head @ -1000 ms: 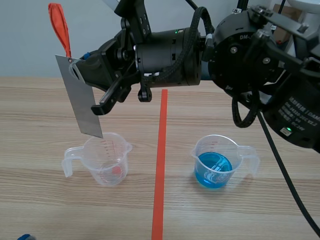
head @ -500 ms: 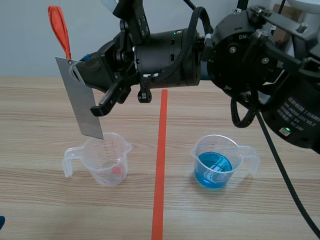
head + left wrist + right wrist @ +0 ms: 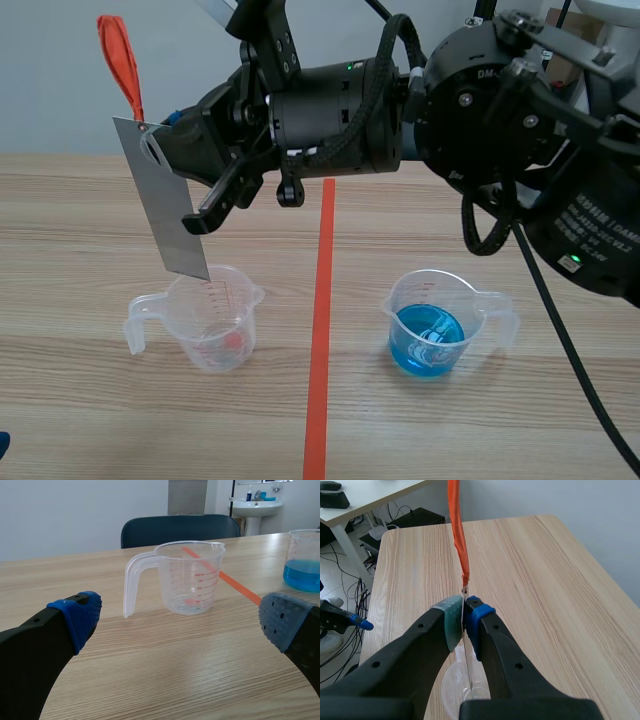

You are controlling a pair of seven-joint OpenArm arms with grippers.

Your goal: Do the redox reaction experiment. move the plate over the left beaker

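- as you looked across it, the wooden table (image 3: 80,220) carried two beakers, one on each side of the orange-red tape line.
- your right arm (image 3: 480,110) came in from the right and stood raised across the top of the scene, past the tape line to the left side.
- your right gripper (image 3: 463,612) had its jaws closed tight on the plate (image 3: 165,200), with both pads pressed flat against the metal near the plate's top corner.
- you held the plate, a thin grey metal sheet, off the table and a little tilted. its lower edge hung over the left beaker (image 3: 205,320), at the far side of the rim. you could not tell whether it touched the rim.
- the left beaker was clear plastic with red markings and a handle. it stood upright on the table and looked nearly empty.
- the right beaker (image 3: 435,320) stood well apart from it, with blue liquid in its lower part.
- your left gripper (image 3: 180,617) sat low over the table with its jaws spread wide and nothing between them. the left beaker stood ahead of it.
- an orange strip (image 3: 120,55) rose from about the middle of the plate's top edge, above the right gripper's pads.
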